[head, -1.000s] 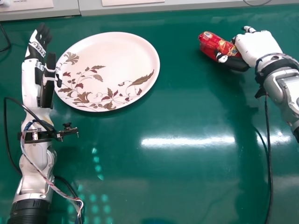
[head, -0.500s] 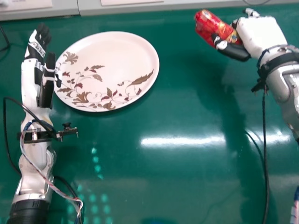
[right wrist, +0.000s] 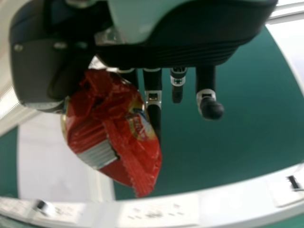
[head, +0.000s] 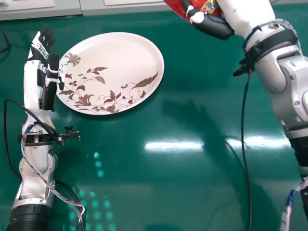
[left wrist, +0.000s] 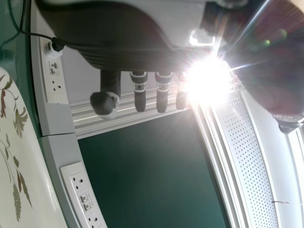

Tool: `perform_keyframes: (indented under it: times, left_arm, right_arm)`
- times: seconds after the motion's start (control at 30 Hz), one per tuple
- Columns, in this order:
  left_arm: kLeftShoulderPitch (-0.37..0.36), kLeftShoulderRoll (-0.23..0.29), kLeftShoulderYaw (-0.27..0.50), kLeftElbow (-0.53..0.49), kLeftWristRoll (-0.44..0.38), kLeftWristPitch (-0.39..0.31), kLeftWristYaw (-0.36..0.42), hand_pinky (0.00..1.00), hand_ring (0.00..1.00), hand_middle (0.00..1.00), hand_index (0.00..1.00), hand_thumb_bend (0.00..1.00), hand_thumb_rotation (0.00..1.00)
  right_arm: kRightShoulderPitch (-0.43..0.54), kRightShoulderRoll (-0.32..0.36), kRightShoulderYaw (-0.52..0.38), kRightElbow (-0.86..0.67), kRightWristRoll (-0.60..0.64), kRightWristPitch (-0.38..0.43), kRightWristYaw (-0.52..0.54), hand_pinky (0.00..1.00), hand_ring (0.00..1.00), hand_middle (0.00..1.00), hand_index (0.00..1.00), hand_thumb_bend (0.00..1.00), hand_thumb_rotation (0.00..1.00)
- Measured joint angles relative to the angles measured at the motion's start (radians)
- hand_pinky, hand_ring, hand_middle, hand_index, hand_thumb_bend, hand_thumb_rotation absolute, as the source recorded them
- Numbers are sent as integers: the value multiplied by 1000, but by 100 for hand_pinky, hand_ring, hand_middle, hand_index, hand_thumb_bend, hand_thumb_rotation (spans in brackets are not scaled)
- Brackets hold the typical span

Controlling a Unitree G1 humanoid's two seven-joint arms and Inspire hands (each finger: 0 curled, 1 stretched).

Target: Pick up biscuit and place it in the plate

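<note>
I find the biscuit [right wrist: 114, 126] in my right hand [head: 243, 12], held up off the green table [head: 120, 159] near its far side, beyond the plate [head: 122, 57] and to the right of it. The grip is a pinch: in the right wrist view the red wrapper is caught between thumb and fingers, two fingers partly covered by it, the others straight and apart from it. The wrapper is creased, and a serrated end seam shows. In the head view the top edge cuts off part of the biscuit, with the black thumb lying across its near side. The right arm slants in from the right, and its shadow falls on the table between the arm and the plate. The plate lies flat, pale, with a brown and red leaf pattern along its near and left parts. It is not under the biscuit; the two are apart. My left hand [head: 37, 54] is at the left of the head view, just beside the plate's left rim, fingers straight with slight gaps between them and pointing to the far side. Its thumb does not touch the rim. In the left wrist view I record wall sockets [left wrist: 57, 78] and a strong light [left wrist: 209, 80].
</note>
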Motion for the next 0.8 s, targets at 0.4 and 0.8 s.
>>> perform_keyframes:
  times: [0.4,0.8]
  left_arm:
    - [-37,11,-2,40,-6,-6,-13,0,100,100,100,100,89]
    - [-84,22,-5,105,-49,-46,-64,0,100,100,100,100,85]
  right_arm:
    - [-34,185,135,116,-4,-97,34,7,41,47,50,51,0]
    - [-168,352,270,514,-72,-202,-87,9,38,44,51,51,0]
